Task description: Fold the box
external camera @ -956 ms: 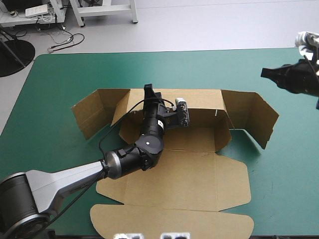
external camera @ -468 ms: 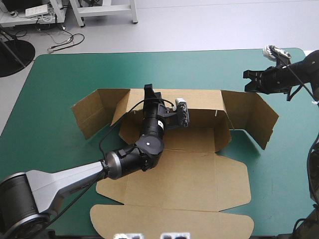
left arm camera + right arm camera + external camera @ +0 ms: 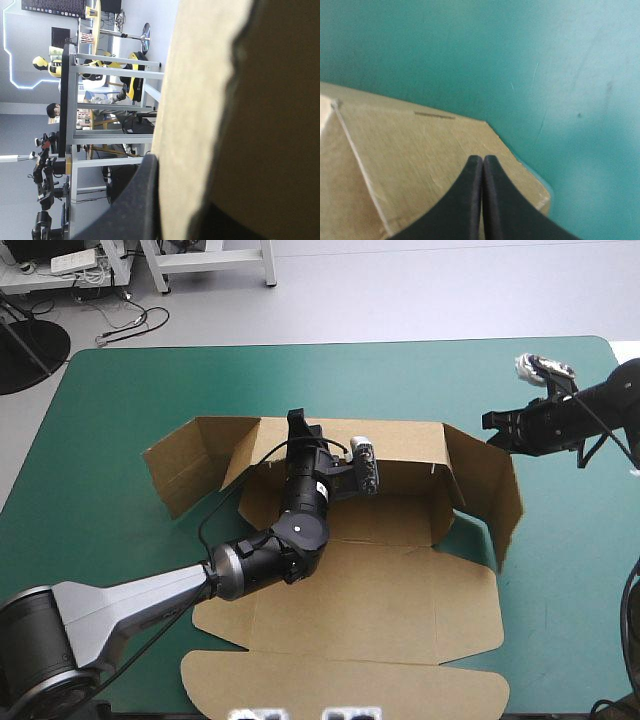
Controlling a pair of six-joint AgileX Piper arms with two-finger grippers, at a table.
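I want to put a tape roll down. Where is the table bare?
Bare teal-green cover lies between the box's back wall and the table's far edge, and left of it. Crowded: the back wall with the left hand, the right flap with the right hand.

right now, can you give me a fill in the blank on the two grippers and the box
The right gripper has its fingers ____. The left gripper is shut on the brown ____. The lid lies ____ on the teal-green table.
Missing: shut; box; flat.
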